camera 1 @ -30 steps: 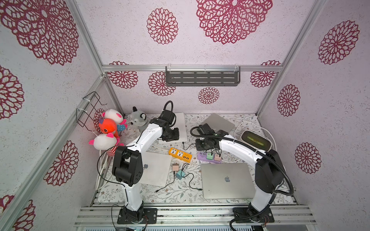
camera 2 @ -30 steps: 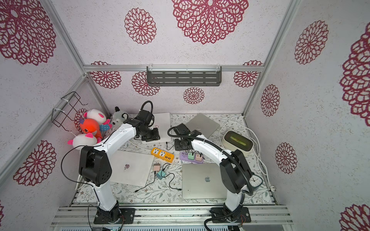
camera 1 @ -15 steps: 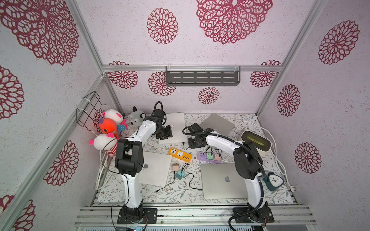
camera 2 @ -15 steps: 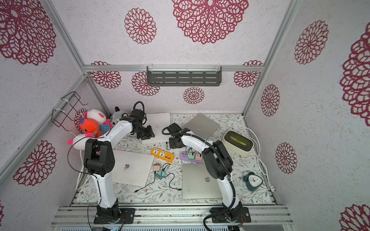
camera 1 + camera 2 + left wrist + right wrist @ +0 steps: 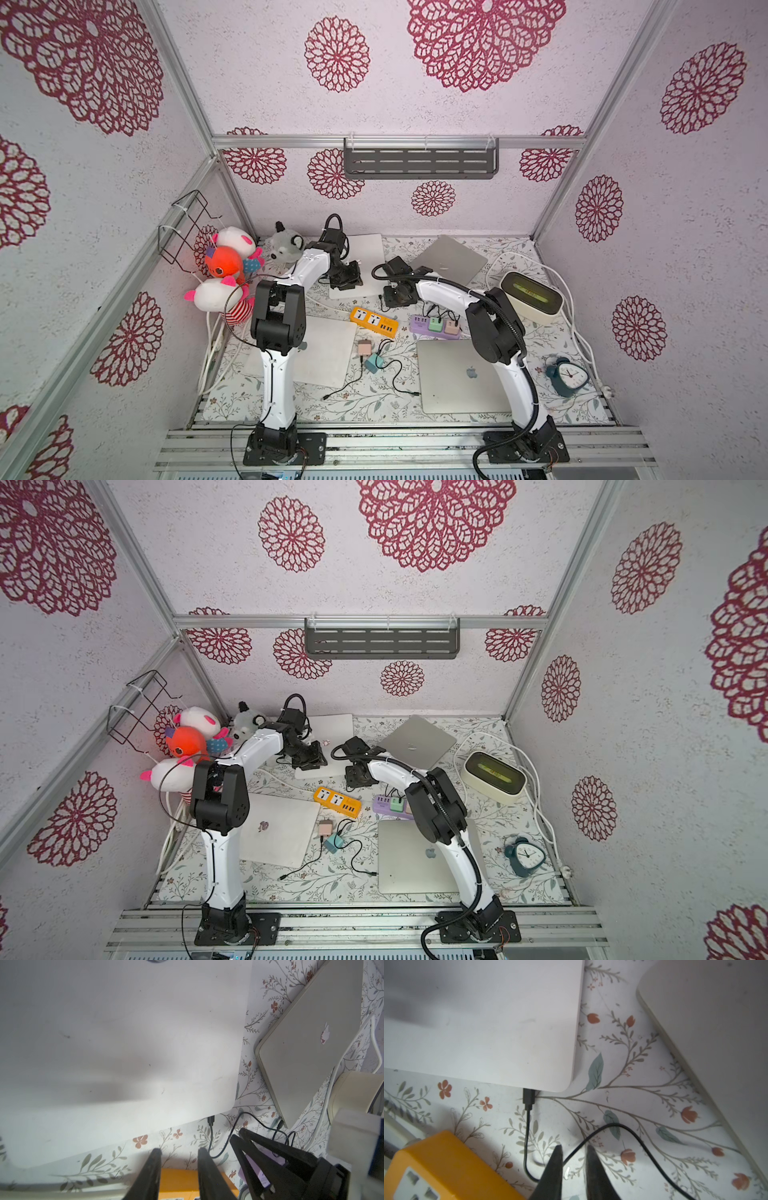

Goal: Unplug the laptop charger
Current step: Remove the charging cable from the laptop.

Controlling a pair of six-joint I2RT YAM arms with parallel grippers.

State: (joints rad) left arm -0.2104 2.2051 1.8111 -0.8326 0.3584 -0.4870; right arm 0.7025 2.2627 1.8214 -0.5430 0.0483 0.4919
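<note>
Both slightly spread, nothing held: your left gripper (image 5: 178,1150) and right gripper (image 5: 573,1147). Charger plug (image 5: 528,1098) sits in the white laptop (image 5: 477,1022) just ahead of the right gripper, cable (image 5: 623,1126) curling back past it.

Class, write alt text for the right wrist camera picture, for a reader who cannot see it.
A black charger plug sits in the edge of a closed white laptop, its thin black cable trailing over the floral tablecloth. The right gripper is short of the plug, jaws slightly apart and empty; a boxy orange power strip lies nearby.
</note>
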